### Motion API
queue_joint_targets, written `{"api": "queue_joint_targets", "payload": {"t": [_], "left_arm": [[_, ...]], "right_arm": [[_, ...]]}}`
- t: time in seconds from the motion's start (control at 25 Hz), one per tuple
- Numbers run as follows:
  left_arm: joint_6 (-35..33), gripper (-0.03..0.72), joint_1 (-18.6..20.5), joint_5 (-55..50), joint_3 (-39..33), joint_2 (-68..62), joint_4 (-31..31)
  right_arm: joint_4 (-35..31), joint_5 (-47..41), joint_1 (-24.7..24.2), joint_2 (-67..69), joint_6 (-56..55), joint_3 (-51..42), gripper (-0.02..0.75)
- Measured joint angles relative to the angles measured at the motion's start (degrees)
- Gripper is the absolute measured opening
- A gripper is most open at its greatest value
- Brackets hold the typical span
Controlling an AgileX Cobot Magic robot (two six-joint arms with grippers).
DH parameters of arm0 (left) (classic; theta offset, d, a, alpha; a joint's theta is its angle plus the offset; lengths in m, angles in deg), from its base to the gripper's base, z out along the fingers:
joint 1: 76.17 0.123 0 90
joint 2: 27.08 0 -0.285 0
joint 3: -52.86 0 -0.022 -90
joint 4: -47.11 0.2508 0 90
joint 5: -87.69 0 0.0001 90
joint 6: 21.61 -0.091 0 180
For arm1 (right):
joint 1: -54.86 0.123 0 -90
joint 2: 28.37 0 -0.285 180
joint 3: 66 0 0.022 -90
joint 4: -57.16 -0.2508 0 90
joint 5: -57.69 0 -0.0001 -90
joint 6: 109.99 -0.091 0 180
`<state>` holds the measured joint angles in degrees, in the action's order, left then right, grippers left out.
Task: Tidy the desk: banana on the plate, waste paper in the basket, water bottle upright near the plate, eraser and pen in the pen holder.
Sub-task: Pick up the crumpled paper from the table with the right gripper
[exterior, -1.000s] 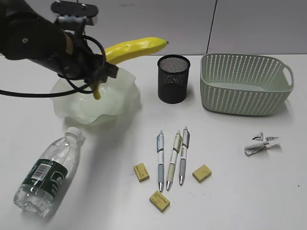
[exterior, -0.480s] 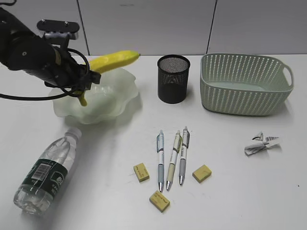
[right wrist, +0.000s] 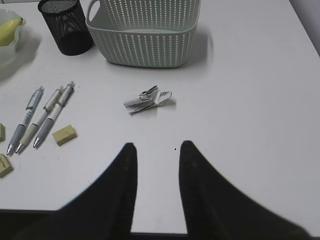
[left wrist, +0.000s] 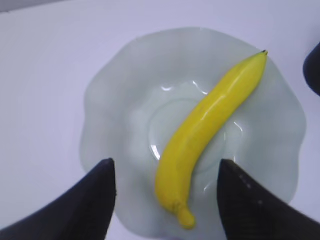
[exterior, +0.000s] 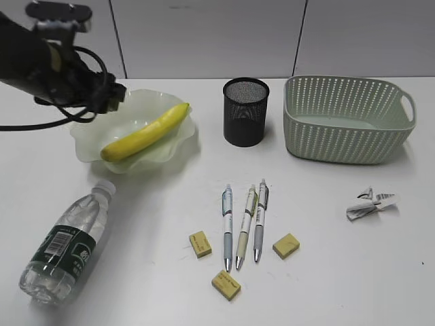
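The yellow banana (exterior: 145, 132) (left wrist: 210, 120) lies loose in the wavy pale green plate (exterior: 180, 146) (left wrist: 115, 85). My left gripper (exterior: 109, 95) (left wrist: 165, 161) hangs open above the plate's back left, touching nothing. The water bottle (exterior: 68, 238) lies on its side in front of the plate. Three pens (exterior: 243, 224) (right wrist: 42, 117) and three erasers (exterior: 286, 246) (right wrist: 64, 135) lie mid-desk. The waste paper (exterior: 370, 204) (right wrist: 147, 100) sits ahead of my open, empty right gripper (right wrist: 158, 145). Behind stand the basket (exterior: 346, 119) (right wrist: 145, 45) and the black pen holder (exterior: 246, 112) (right wrist: 65, 25).
The white desk (exterior: 319, 272) ends at a grey wall behind the containers. My right gripper does not show in the exterior view. The left arm's cables hang over the desk's back left corner.
The left gripper carried the banana down over the plate, opened and let it go. The banana now rests in the plate and the gripper has drawn up and to the left.
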<state>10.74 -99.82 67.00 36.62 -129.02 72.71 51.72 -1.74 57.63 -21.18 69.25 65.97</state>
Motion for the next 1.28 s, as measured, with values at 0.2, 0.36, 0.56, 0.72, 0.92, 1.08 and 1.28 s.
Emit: {"api": "queue_joint_targets", "payload": {"t": [0.2, 0.36, 0.56, 0.72, 0.92, 1.08, 1.28], "left_arm": [[-3.23, 0.41, 0.02, -2.94, -13.16, 24.2, 1.34], [-5.77, 0.4, 0.02, -17.02, -21.61, 48.06, -0.51], [-16.6, 0.399, 0.02, -32.11, -24.55, 75.12, -11.47], [-17.99, 0.399, 0.02, -38.33, -24.82, 87.79, -14.63], [-18.19, 0.399, 0.02, -41.21, -28.26, 94.48, -15.58], [-18.82, 0.386, 0.02, -40.67, -30.09, 94.54, -17.0], [-18.9, 0.337, 0.02, -40.57, -30.09, 94.54, -17.12]], "right_arm": [[0.0, 0.0, 0.0, 0.0, 0.0, 0.0, 0.245], [0.0, 0.0, 0.0, 0.0, 0.0, 0.0, 0.245], [-0.01, 0.0, 0.0, 0.0, 0.0, 0.0, 0.245], [-0.05, 0.0, 0.0, 0.0, 0.0, 0.0, 0.245], [-0.05, 0.0, 0.0, 0.93, -0.05, 0.0, 0.245], [-0.1, 0.45, 0.0, 3.87, 0.76, 0.05, 0.245], [-2.66, 3.74, 0.0, 12.12, 6.47, 1.44, 0.269]]}}
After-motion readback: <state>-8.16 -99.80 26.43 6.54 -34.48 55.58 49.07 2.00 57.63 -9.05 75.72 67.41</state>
